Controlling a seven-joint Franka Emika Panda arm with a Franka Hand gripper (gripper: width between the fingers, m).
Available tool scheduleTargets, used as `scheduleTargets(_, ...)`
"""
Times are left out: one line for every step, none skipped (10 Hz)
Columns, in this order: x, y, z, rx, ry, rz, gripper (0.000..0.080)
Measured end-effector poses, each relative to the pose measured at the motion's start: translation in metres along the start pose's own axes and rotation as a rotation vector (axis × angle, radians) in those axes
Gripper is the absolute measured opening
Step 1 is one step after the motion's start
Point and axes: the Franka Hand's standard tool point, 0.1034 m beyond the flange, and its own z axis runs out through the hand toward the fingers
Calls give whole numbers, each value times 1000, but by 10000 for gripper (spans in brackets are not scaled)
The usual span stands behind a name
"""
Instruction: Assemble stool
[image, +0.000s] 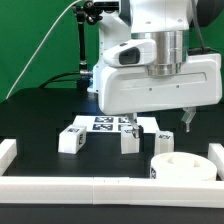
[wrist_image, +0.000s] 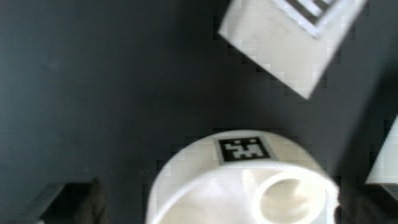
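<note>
Currently your gripper (image: 185, 120) hangs over the seat (image: 182, 168) without touching it. It is spread wide and holds nothing. In the wrist view a dark finger (wrist_image: 75, 205) shows at each bottom corner of the picture, and the rounded body of the seat fills the space between the jaws.

The only enclosure you have is the white rail (image: 100, 185). It runs along the near edge and turns up at both ends, fencing in the dark table (image: 40, 115). Every loose part lies inside that fence.

The seat sits close to the near rail, toward the exterior view's right. From the wrist you can see one square tag (wrist_image: 242, 150) on it and one round hole (wrist_image: 285, 190) just beside the tag.

- **Seat:** you have one.
- **Legs:** you have three short white blocks. The first leg (image: 70, 138) lies toward the exterior view's left. The second leg (image: 128, 141) stands near the middle. The third leg (image: 148, 126) is just to the right of the second, partly hidden behind the seat.
- **Marker board:** the one marker board (image: 103, 123) lies flat behind the legs, and two of its tags are clear.

The wrist view also catches one white tagged slab (wrist_image: 285, 45), well apart from the seat. You cannot tell from that picture whether it is a leg or the board.
</note>
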Motion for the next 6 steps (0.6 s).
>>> scheduleTargets(-3, 4, -1, 6, -15, 155, 649)
scheduleTargets(-8, 4, 1, 7, -43, 310, 649)
scheduleTargets(-13, 1, 6, 1, -73, 414, 649)
scheduleTargets(-10, -1, 4, 9, -65, 435, 649)
scheduleTargets(-11, -2, 5, 14, -67, 467, 649)
scheduleTargets(-13, -2, 5, 14, -87, 445, 649)
